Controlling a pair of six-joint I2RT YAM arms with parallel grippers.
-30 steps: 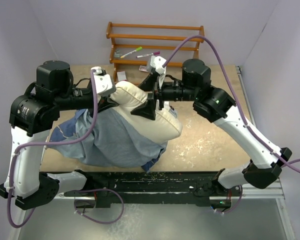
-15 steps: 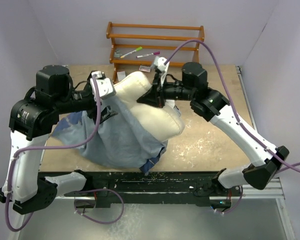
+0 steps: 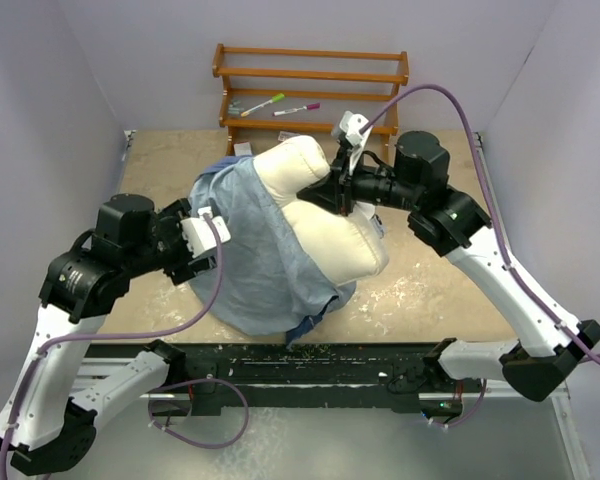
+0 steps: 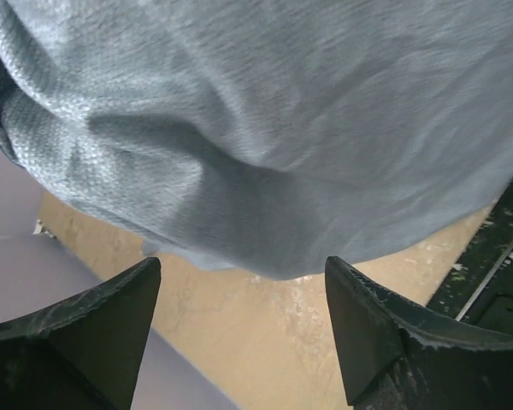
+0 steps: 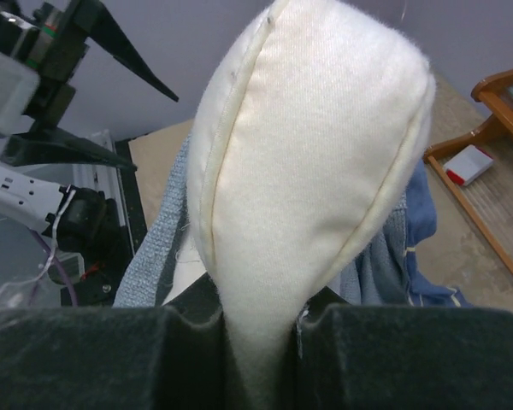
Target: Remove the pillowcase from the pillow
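The cream pillow (image 3: 330,235) stands bunched up at the middle of the table. My right gripper (image 3: 332,192) is shut on a fold of it near its top. In the right wrist view the pillow (image 5: 308,145) bulges out from between the jaws of the right gripper (image 5: 261,318). The pillowcase (image 3: 250,250), its pale grey-blue inside showing, covers the pillow's left and near side. My left gripper (image 3: 208,262) is open just left of the cloth. From the left wrist, the pillowcase (image 4: 265,128) hangs above the left gripper (image 4: 242,266), with nothing between the fingers.
A wooden rack (image 3: 310,75) with markers (image 3: 265,103) stands at the back wall. A small white and red box (image 5: 468,164) lies in front of it. The black rail (image 3: 310,360) runs along the table's near edge. Walls close both sides.
My left gripper opened, let go of the pillowcase and drew back toward the near left. My right gripper shut on the pillow and pulled it to the right.
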